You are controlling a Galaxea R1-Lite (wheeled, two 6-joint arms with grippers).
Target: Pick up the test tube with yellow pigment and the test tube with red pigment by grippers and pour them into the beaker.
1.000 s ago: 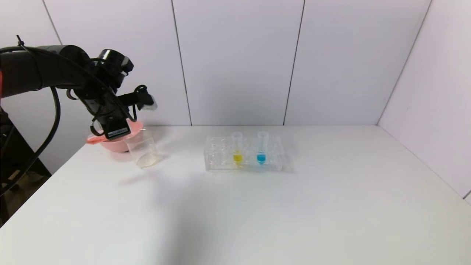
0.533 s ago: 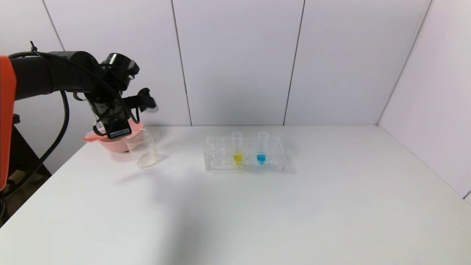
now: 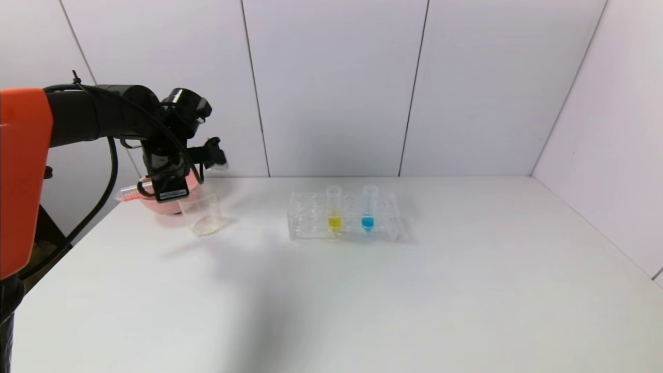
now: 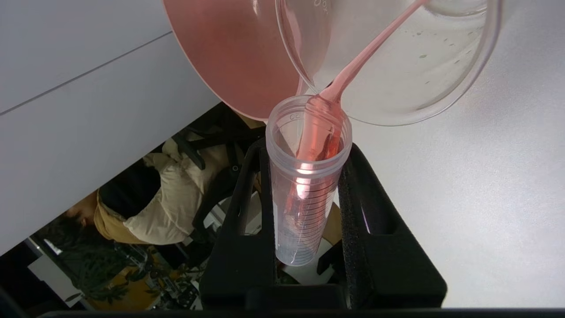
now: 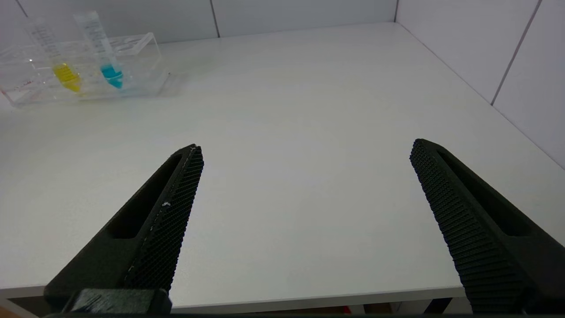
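The left gripper (image 4: 304, 176) has its two black fingers (image 4: 375, 212) clenched on the test tube with red pigment (image 4: 306, 185), one on each side of the clear graduated barrel; the tube is tipped mouth-down toward the beaker (image 4: 410, 62), and a thin red-pink stream runs from its open lip over the beaker's rim and into the clear vessel; droplets cling to the beaker's inner wall; just behind the beaker and touching or nearly touching it sits a pink bowl (image 4: 229, 57). From the head camera the same gripper (image 3: 168, 191) hangs above the table's far left corner, the tube (image 3: 129, 193) jutting out sideways from it, with the beaker (image 3: 201, 211) directly beside and below and the bowl (image 3: 155, 203) behind; the black and orange arm reaches in from the left edge. Well apart, toward the middle of the white table (image 3: 362, 300), a clear tube rack (image 3: 344, 216) holds the test tube with yellow pigment (image 3: 334, 207) upright, and next to it a tube with blue liquid (image 3: 368, 207). The right gripper (image 5: 304, 154) hovers low over the table's near edge, far from the rack (image 5: 84, 66), its ribbed fingers (image 5: 176, 198) spread wide and holding nothing.
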